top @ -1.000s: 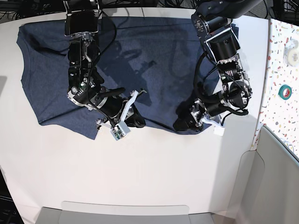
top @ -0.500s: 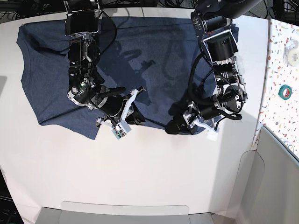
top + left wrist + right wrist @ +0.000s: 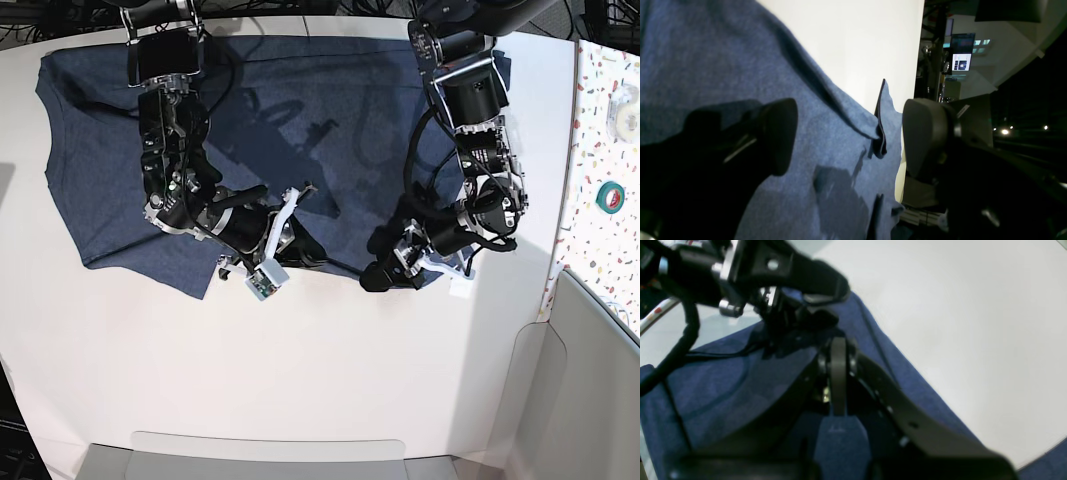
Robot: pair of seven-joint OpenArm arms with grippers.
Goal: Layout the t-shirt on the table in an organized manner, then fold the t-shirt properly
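The dark navy t-shirt (image 3: 100, 150) lies spread flat over the far half of the white table (image 3: 330, 380). My left gripper (image 3: 383, 262) hovers at the shirt's near hem on the right, open. In the left wrist view its fingers (image 3: 776, 136) straddle a small upright fold of hem (image 3: 881, 133) on the t-shirt (image 3: 706, 50), where cloth meets the table (image 3: 857, 40). My right gripper (image 3: 300, 255) is shut, well above the near hem at the middle. In the right wrist view the right gripper (image 3: 837, 343) hovers above the t-shirt (image 3: 723, 383).
A narrow speckled surface at the right edge carries a green tape roll (image 3: 611, 196) and a white roll (image 3: 625, 97). A grey panel (image 3: 590, 380) stands at the front right. Both arms reach in from the far edge over the shirt.
My left gripper has opened wider and slid left along the near hem toward the right gripper. The right arm shifted slightly right and stayed shut.
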